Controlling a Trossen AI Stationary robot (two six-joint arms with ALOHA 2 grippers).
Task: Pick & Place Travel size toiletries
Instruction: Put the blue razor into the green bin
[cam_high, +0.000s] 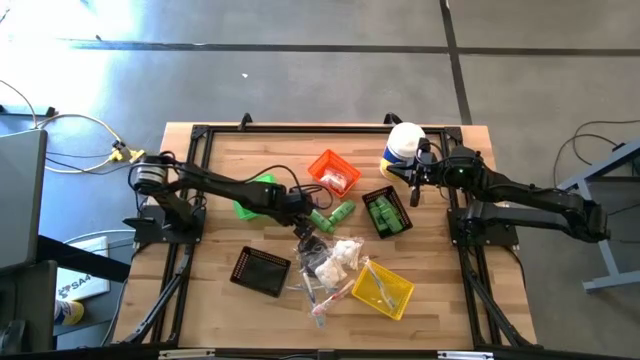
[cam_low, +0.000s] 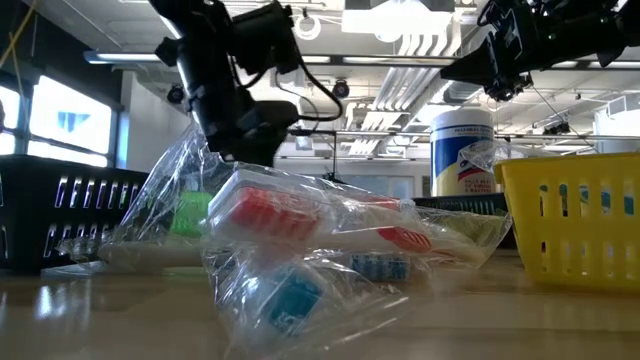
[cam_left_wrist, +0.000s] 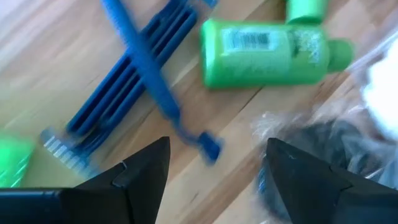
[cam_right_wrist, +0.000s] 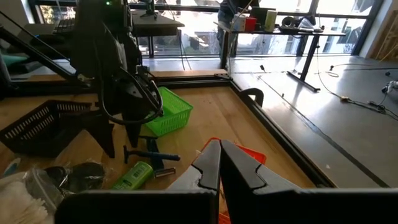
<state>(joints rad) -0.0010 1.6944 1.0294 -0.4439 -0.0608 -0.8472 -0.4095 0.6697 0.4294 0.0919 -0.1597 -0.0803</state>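
Observation:
The travel size toiletries lie mid-table. Two green bottles (cam_high: 335, 213) rest on their sides on the wood, with blue razors (cam_left_wrist: 130, 81) beside them. A heap of clear and white packets (cam_high: 330, 262) lies toward the near edge. My left gripper (cam_high: 305, 220) hangs open just above the razors and a green bottle (cam_left_wrist: 261, 53), pointing steeply down; a dark piece in clear wrap (cam_left_wrist: 323, 155) lies under one finger. It touches nothing. My right gripper (cam_right_wrist: 219, 165) is shut and empty, held high at the far right near the white canister (cam_high: 403, 145).
Small bins ring the heap: green (cam_high: 258, 190), orange (cam_high: 335, 172), black holding green items (cam_high: 387, 212), black (cam_high: 260, 270) and yellow (cam_high: 383, 288). Clear-wrapped items with red and blue parts (cam_low: 300, 215) fill the front of the low view. A black frame edges the table.

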